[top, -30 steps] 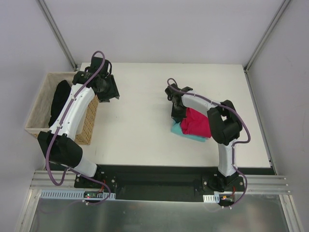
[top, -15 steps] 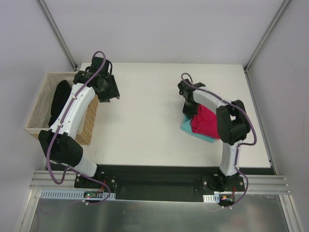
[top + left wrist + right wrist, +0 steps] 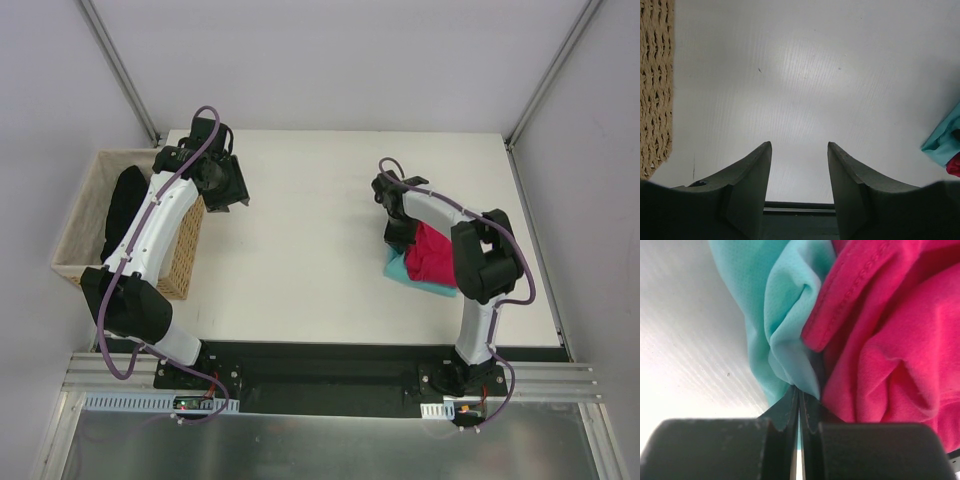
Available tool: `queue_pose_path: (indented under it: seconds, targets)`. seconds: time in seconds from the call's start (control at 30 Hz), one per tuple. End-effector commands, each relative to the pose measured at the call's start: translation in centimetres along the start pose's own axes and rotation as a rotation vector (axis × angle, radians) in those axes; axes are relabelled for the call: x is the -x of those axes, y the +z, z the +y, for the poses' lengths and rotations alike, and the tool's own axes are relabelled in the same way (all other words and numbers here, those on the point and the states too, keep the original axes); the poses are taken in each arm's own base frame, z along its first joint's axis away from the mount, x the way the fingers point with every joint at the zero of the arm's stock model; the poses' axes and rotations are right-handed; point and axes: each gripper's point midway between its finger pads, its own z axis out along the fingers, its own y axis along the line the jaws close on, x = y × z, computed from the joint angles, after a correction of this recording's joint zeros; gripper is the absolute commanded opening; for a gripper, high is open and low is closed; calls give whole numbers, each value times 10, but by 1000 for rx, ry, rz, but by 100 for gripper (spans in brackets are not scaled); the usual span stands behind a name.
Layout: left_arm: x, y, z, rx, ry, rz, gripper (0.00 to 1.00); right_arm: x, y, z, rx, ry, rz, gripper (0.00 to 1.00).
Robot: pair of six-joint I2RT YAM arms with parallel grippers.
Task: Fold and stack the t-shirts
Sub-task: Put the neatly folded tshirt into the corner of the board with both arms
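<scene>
The magenta-pink t-shirt (image 3: 435, 255) lies bunched on the teal-mint t-shirt (image 3: 404, 269) at the right of the table. My right gripper (image 3: 396, 236) is at the pile's left edge. In the right wrist view it (image 3: 799, 390) is shut on a fold of the teal shirt (image 3: 777, 310), with the pink shirt (image 3: 885, 340) pressed against its right side. My left gripper (image 3: 228, 190) is open and empty above the table's left part, next to the basket. In the left wrist view it (image 3: 799, 146) frames bare table, and the teal shirt's edge (image 3: 944, 142) shows at far right.
A wicker basket (image 3: 185, 255) stands off the table's left edge with a dark cloth (image 3: 122, 212) inside; its wall shows in the left wrist view (image 3: 655, 85). The white table (image 3: 300, 250) ends at a black front rail.
My right gripper has dragged the teal shirt, with the pink one on it, to the right across the table. The left arm has barely moved.
</scene>
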Motion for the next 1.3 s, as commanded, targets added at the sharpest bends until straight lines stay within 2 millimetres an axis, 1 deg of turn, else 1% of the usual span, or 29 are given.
queue_pose_path:
  seconds: [0.0, 0.27, 0.5, 0.63, 0.83, 1.1, 1.27]
  targets:
    - [7, -8, -2, -17, -22, -19, 48, 6, -12, -19, -31, 58, -18, 1]
    - [5, -8, 0, -10, -18, -17, 49, 17, -7, -42, -86, 92, -20, 1]
    - [5, -5, -1, -11, -22, -12, 49, 13, -3, -59, -123, 107, -9, 1]
    - [6, -6, -2, -15, -21, -13, 49, 12, 3, -73, -149, 129, 7, 1]
    - [5, -5, -1, -14, -21, -11, 49, 18, 4, -91, -180, 151, 7, 1]
    - [3, -4, 0, -9, -24, -3, 49, 21, 10, -114, -211, 174, 26, 1]
    - [1, -3, 2, -5, -25, -2, 49, 25, 13, -132, -233, 199, 32, 1]
